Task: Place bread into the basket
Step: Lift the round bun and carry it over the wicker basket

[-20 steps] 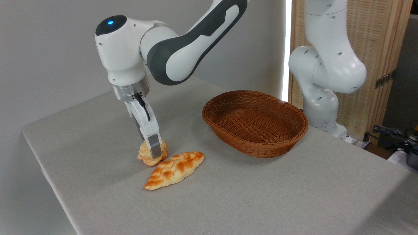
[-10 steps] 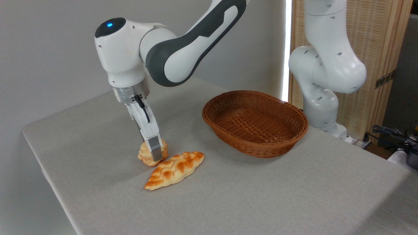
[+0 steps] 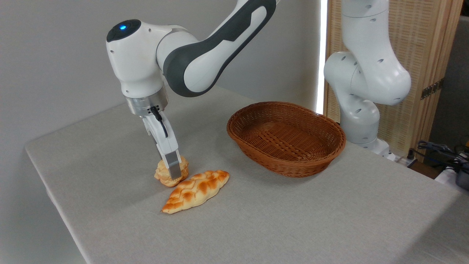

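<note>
Since the frame before, the pincer (image 3: pixel 175 173) has begun to close; nothing else has shifted. Grey, flat pincer fingers (image 3: pixel 173 165) straddle the bread (image 3: pixel 164 173), a small round bun of pale, flaky stacked layers sitting on the cloth-covered table (image 3: pixel 293 220). Just beside lies a braided loaf (image 3: pixel 196 190), leaf-shaped, glossy, orange-patched. Well apart stands the oval, reddish-brown wicker basket (image 3: pixel 293 167).

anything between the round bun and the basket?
Nothing on the direct line: bare table separates the bun from the basket in the fixed camera view. The braided loaf lies just nearer the camera.
</note>
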Controlling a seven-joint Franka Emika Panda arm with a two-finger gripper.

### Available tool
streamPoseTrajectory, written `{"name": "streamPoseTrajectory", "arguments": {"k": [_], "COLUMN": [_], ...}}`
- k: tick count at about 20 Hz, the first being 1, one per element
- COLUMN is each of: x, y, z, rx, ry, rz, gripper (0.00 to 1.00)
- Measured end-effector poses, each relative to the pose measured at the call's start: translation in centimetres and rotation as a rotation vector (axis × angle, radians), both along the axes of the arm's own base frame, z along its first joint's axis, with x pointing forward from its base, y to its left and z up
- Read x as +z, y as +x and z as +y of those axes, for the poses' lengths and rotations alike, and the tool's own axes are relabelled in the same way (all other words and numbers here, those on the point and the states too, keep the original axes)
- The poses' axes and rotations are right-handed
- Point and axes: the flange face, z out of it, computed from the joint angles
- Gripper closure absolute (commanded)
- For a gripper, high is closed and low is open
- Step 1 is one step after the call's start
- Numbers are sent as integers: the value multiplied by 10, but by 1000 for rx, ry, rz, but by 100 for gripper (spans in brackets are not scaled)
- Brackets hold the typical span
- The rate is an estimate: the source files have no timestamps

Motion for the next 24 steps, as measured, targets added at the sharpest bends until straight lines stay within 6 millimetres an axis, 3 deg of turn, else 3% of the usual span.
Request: {"name": "streamPoseTrajectory", "arguments": {"k": [12,20,24], "x": [9,83,111], "y": [-1,-31,-51], "z": [0,11,42], "rx": [1,47,104], "ry": [-2,17,37], "rz": [-14,-37,11], "gripper": [40,37,37]}}
